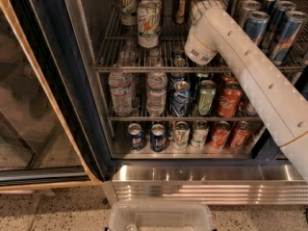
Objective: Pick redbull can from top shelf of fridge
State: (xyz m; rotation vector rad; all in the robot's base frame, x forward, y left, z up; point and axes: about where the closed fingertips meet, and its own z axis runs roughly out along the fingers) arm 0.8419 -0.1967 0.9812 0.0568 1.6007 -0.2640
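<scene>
The fridge (pixel 202 184) stands open. Its top shelf (pixel 144 69) holds several redbull cans at the right, among them one (pixel 255 27) just beside my arm and another (pixel 288 30) further right. My white arm (pixel 250 76) reaches up from the lower right over the shelf's front rail. Its rounded wrist (pixel 204 37) is left of the redbull cans. My gripper sits beyond that wrist, deep over the top shelf's middle, hidden by the arm.
White-and-green cans (pixel 148 23) and a bronze can (pixel 180 4) stand on the same shelf to the left. Lower shelves carry water bottles (pixel 120 93) and soda cans (pixel 229 99). The glass door (pixel 29 105) hangs open at left. A clear plastic bin (pixel 161 216) lies below.
</scene>
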